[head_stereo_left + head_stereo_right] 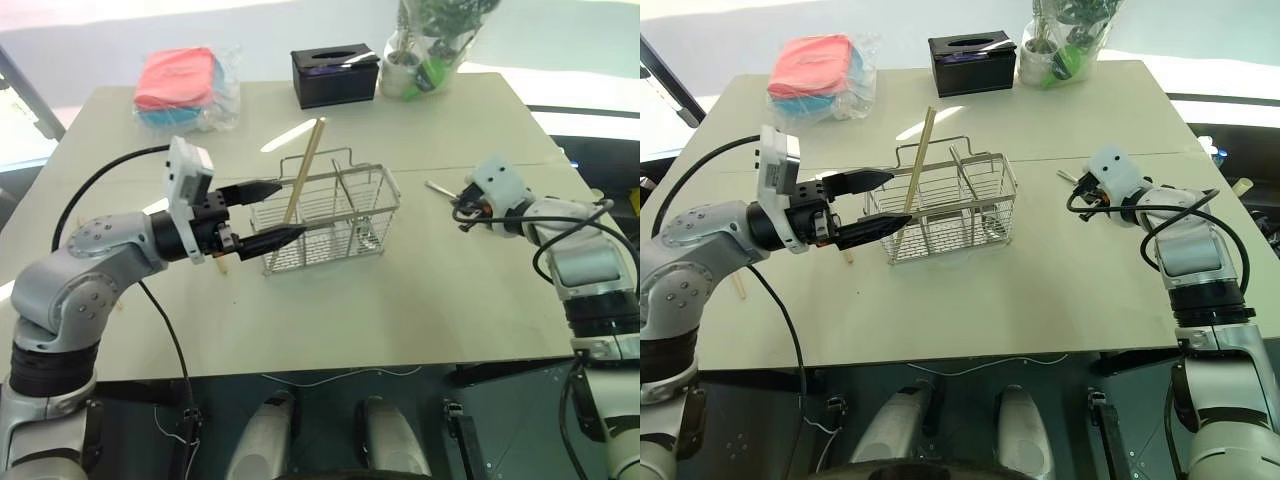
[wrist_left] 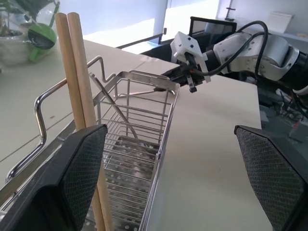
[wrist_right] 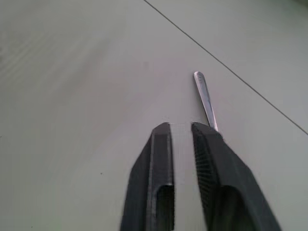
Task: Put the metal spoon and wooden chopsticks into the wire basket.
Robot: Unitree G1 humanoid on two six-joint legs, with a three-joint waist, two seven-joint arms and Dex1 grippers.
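Wooden chopsticks: two standing in basket, more on bench left of it
Spoon: flat on bench, right of basket
Left tool: wide apart, empty
Right tool: slightly apart, empty, beside spoon
Next: pick up spoon

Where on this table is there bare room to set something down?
Bare: the near strip of the table in front of the basket, and the stretch between basket and spoon. Crowded: the far edge, with the cloth bag, tissue box and plant.
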